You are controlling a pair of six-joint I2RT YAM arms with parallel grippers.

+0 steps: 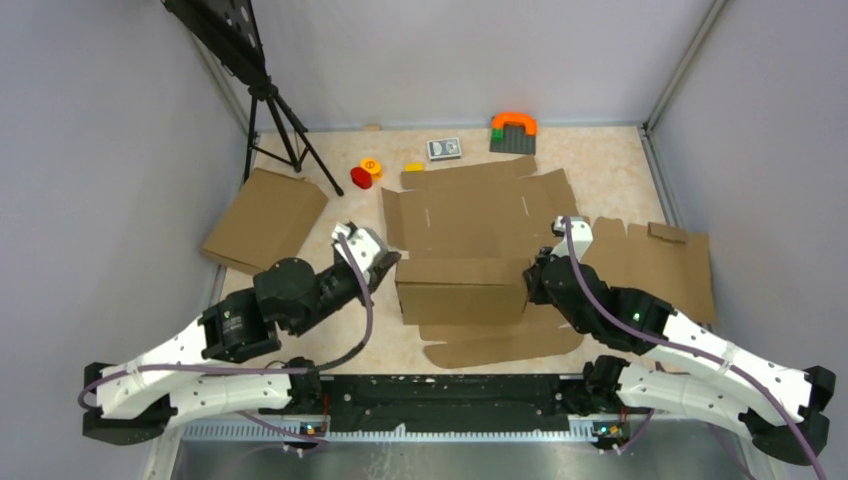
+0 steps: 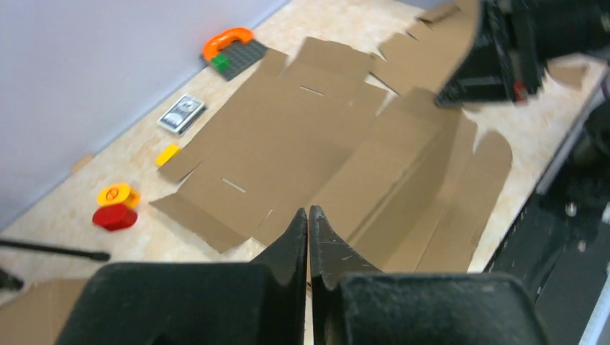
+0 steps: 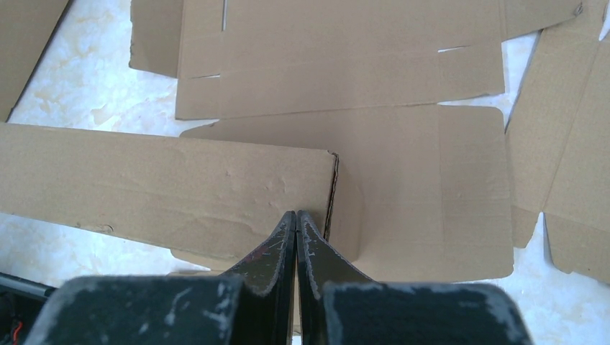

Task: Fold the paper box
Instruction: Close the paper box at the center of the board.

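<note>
Both together: left end effector (image 2: 308,213), right end effector (image 3: 296,215), beside paper box (image 1: 465,215).

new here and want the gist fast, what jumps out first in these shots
The paper box, a big die-cut sheet, lies mid-table with its near wall folded up. The shut left gripper and right gripper flank that wall. A bright orange-and-grey toy sits at the back.

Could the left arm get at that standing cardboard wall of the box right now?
Probably yes. The left claw sits right by the left end of the raised wall of the paper box, nothing between them. It is shut, so pushing seems likelier than pinching.
</note>
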